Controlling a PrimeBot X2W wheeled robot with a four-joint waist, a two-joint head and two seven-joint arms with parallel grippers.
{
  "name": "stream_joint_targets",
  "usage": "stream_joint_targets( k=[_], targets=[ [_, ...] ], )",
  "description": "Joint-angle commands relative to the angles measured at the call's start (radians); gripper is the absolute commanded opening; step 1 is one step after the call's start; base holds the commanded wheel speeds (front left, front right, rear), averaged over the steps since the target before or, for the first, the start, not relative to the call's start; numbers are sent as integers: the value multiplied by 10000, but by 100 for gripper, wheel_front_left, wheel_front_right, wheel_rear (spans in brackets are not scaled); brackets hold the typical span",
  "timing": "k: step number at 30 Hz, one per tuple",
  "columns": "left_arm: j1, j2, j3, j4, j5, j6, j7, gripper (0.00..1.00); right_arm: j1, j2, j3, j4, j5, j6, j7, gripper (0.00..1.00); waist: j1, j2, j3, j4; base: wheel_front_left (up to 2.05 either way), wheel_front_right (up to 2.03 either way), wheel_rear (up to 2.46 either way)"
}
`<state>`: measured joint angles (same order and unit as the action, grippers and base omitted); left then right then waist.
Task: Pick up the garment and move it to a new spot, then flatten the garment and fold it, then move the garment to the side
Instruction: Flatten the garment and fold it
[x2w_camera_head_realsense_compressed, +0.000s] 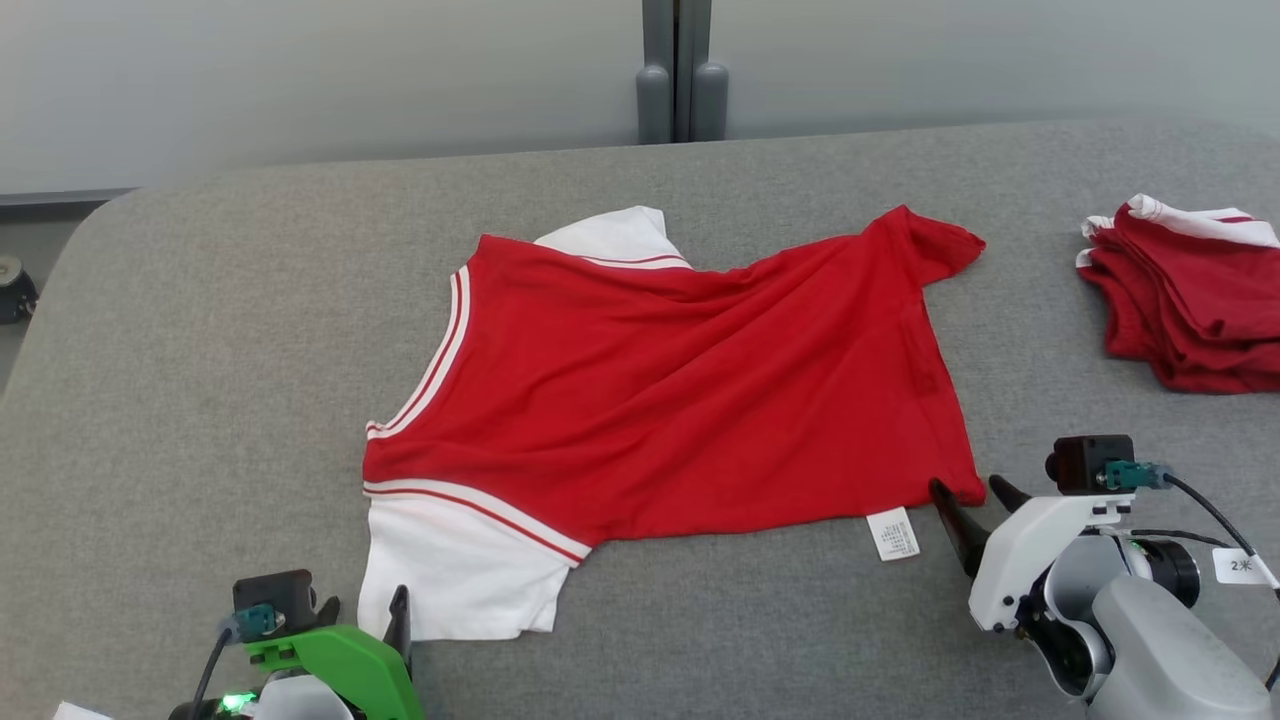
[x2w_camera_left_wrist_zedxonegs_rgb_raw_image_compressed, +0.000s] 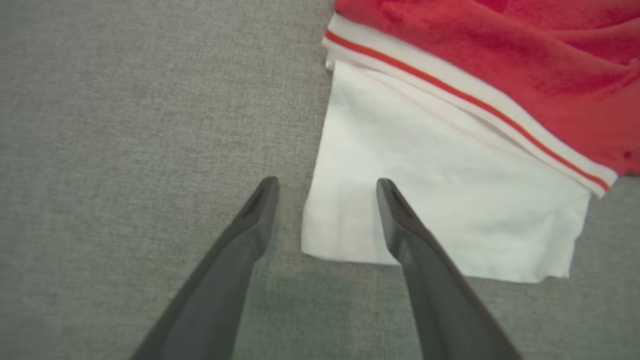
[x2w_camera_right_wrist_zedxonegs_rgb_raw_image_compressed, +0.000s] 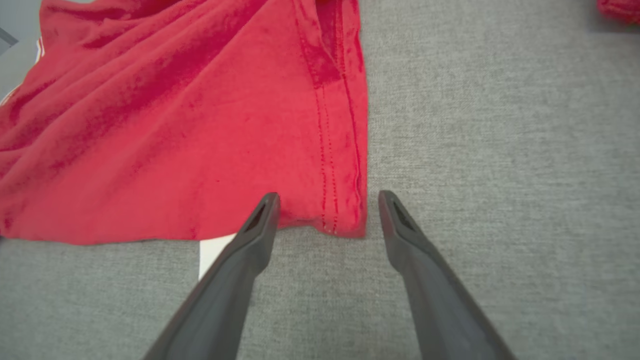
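Holds left end effector (x2w_camera_left_wrist_zedxonegs_rgb_raw_image_compressed: 326, 184) wide open and empty at the white sleeve (x2w_camera_left_wrist_zedxonegs_rgb_raw_image_compressed: 450, 210), one finger over the cloth, the other over bare table (x2w_camera_left_wrist_zedxonegs_rgb_raw_image_compressed: 125, 125). Holds right end effector (x2w_camera_right_wrist_zedxonegs_rgb_raw_image_compressed: 328, 196) equally wide and empty, straddling the red hem corner beside the care label (x2w_camera_head_realsense_compressed: 893, 533). Sees the garment (x2w_camera_head_realsense_compressed: 680, 400) spread mid-table, red body wrinkled, striped neckline toward the left. Sees a pile of red clothes (x2w_camera_head_realsense_compressed: 1190, 300) at the table's right edge.
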<state>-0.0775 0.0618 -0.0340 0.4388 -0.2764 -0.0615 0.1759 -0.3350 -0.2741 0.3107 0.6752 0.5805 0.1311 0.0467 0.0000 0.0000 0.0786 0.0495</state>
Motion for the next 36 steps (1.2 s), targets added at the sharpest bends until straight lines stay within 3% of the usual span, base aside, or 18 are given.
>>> stream_joint_targets(
  k=[1,10,11,12,13,14,15,17,26,36],
  targets=[
    [-279,60,27,5,43,129,126,100,-175,-1,119,199,142,-8,-13,100,0,0,112,116,0,0,0],
    [-349,114,-411,484,-257,-197,1464,100,-585,7,858,982,687,-8,-113,100,0,0,283,194,0,0,0],
    [-351,120,-436,516,-304,-204,1553,100,-623,-6,954,993,739,-8,-229,96,0,0,297,186,0,0,0],
    [-319,116,-473,573,-339,-241,1638,96,-658,-23,1020,994,772,-6,-326,68,0,0,304,177,0,0,0],
    [-272,124,-530,624,-390,-286,1754,81,-693,-40,1104,1002,849,-6,-465,40,0,0,308,164,0,0,0],
    [-260,125,-559,634,-430,-308,1803,54,-729,-51,1166,1012,917,-6,-563,0,0,0,312,153,0,0,0],
    [-254,141,-578,623,-467,-347,1817,44,-782,-93,1214,1036,981,-6,-745,0,0,0,314,142,0,0,0],
    [-251,219,-532,511,-552,-369,1661,0,-853,-125,1251,1074,1138,-8,-1141,0,0,0,301,126,0,0,0],
    [-218,623,-373,-577,-567,-415,966,0,-951,-360,1267,772,1784,-8,-2572,0,0,0,248,101,0,0,0],
    [-1484,1175,-576,-1774,-686,-587,842,0,-1709,-1044,1300,-976,3121,-8,-2772,0,0,0,950,29,0,0,0]
  ],
)
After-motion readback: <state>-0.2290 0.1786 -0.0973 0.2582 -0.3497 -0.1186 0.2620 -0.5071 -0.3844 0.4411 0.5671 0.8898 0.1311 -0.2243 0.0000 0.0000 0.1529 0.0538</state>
